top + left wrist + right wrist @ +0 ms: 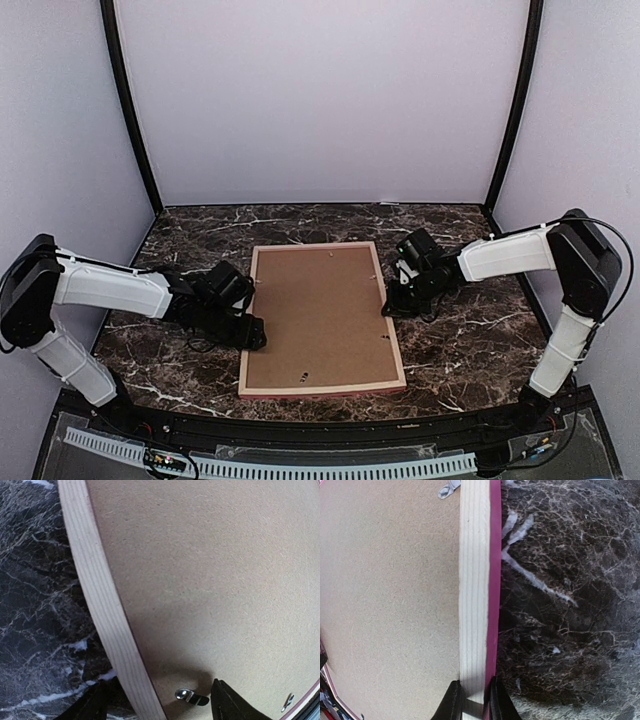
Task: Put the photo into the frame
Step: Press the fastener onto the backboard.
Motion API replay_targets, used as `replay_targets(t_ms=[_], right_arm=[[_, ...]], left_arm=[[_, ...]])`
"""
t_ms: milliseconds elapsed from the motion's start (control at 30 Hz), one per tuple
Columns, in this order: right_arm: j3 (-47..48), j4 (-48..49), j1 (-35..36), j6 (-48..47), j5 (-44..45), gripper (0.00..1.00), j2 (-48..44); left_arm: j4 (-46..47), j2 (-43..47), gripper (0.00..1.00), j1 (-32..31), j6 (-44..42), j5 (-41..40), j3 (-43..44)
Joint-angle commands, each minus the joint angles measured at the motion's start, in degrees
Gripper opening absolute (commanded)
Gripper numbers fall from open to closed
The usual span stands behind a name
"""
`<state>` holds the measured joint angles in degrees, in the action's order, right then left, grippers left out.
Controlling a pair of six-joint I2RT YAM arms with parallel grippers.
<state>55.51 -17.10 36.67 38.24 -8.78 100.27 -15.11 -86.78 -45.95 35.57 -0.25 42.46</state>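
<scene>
At the left rail of the frame the left hand hangs with fingers spread and grips nothing; one finger is over the tabletop, the other over the backing beside a metal clip. The frame lies face down with the backing filling it, and the photo is out of sight, so I cannot tell whether it already sits underneath. At the frame's right rail the right hand is pinched onto the wood. If the photo is inside, probably only the clips are left.

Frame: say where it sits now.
In the top view the frame lies back-up at mid-table, the left gripper straddling its left rail, the right gripper pinching its right.
</scene>
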Motion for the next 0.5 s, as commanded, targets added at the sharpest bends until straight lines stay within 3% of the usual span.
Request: replay_targets(t_ms=[0,233,467], right_arm=[[-2.33,1.43,-0.72,1.46,0.28,0.05,2.75],[-2.76,2.05,-0.68,1.46,0.00,0.05,2.80],[-3.06,2.56,-0.76,1.36,-0.45,0.05,2.92]], left_arm=[[-0.80,-1.22,0.72,-1.06,-0.50,1.60,1.53],[-2.53,-1.04,0.63,-1.76,0.22,0.85,0.40],[-2.91,-0.08,0.48,-1.85,0.72,-1.07,-0.44]])
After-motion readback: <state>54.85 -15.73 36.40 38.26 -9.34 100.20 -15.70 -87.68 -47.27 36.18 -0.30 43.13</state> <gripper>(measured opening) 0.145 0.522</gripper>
